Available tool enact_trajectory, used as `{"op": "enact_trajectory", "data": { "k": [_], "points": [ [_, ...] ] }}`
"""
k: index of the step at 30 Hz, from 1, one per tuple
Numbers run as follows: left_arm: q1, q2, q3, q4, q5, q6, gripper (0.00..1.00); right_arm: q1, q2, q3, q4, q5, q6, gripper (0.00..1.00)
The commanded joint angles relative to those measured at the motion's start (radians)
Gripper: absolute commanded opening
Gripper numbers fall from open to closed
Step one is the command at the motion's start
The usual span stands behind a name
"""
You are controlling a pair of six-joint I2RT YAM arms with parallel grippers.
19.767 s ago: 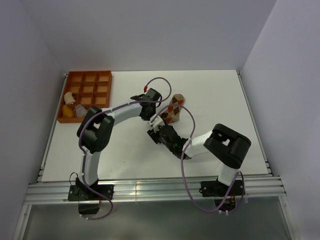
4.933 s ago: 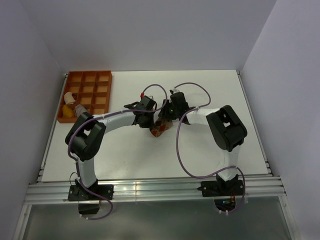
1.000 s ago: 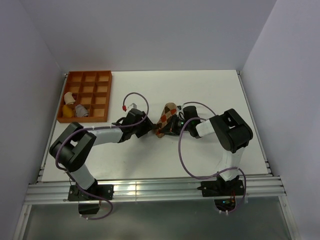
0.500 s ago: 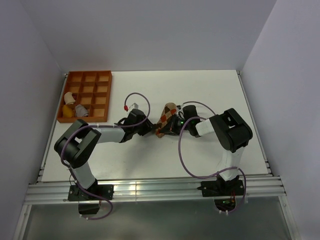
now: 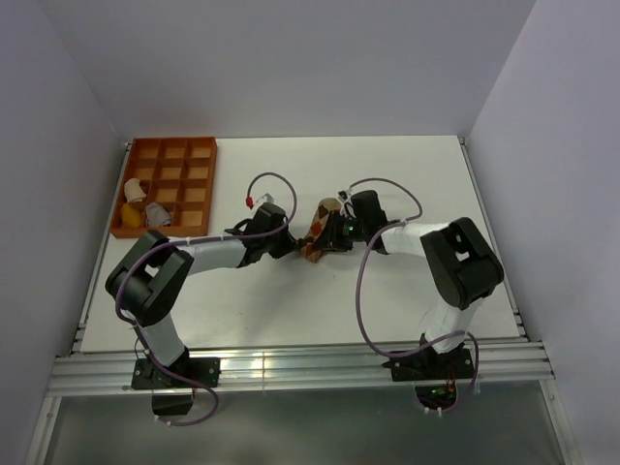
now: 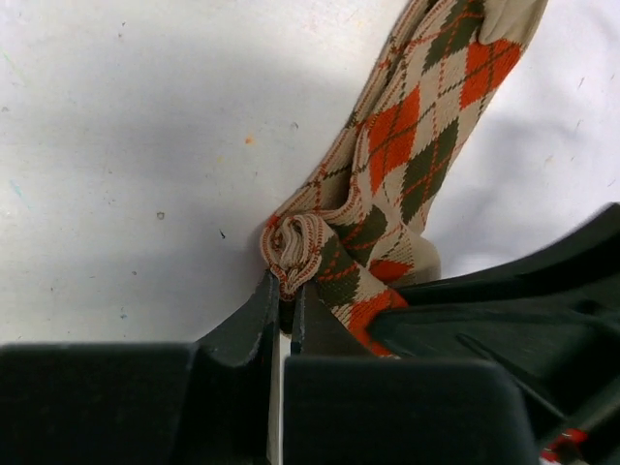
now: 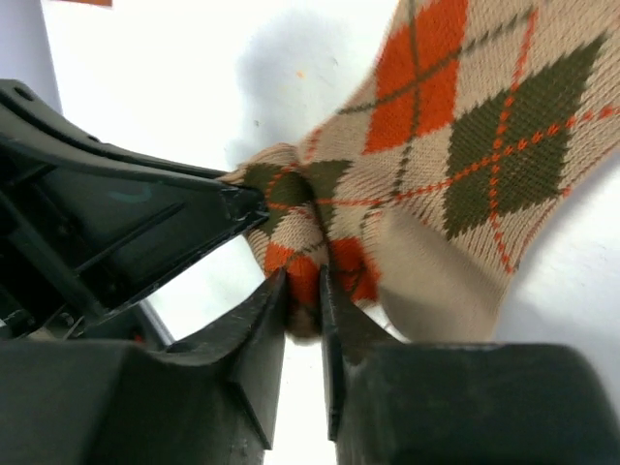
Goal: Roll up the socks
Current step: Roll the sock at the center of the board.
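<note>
A white desk fills the middle of the overhead view. The left arm and the right arm reach inward from the lower corners and meet near the centre of the frame. An orange tray of square compartments sits in the upper left, with a few small pale and yellow things in the compartments along its left side.

A tan sock with orange and dark diamonds lies on the desk just above centre, between the two arms and well apart from the tray. In the left wrist view the sock runs from the upper right down to a bunched, rolled end at the centre. The left end effector is closed tight on that rolled end, its jaws almost touching.

In the right wrist view the sock spreads across the upper right. The right end effector stands narrow with a fold of the sock between its jaws; I cannot tell whether they press it. The two end effectors sit just beside each other at the same bunched end.
</note>
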Motion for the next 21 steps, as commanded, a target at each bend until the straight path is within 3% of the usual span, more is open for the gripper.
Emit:
{"op": "enact_trajectory", "data": {
  "k": [1, 5, 8, 21],
  "points": [
    [0.004, -0.023, 0.050, -0.208, -0.081, 0.086, 0.00, -0.008, -0.121, 0.061, -0.098, 0.141, -0.124, 0.30],
    [0.004, -0.020, 0.090, -0.270, -0.076, 0.127, 0.00, -0.009, -0.138, 0.122, -0.130, 0.248, -0.153, 0.35],
    [0.004, -0.020, 0.094, -0.286, -0.067, 0.141, 0.00, -0.014, -0.110, 0.153, -0.127, 0.247, -0.162, 0.40],
    [0.005, -0.011, 0.139, -0.366, -0.001, 0.197, 0.00, -0.015, 0.138, 0.308, -0.191, 0.434, -0.165, 0.41]
  ]
}}
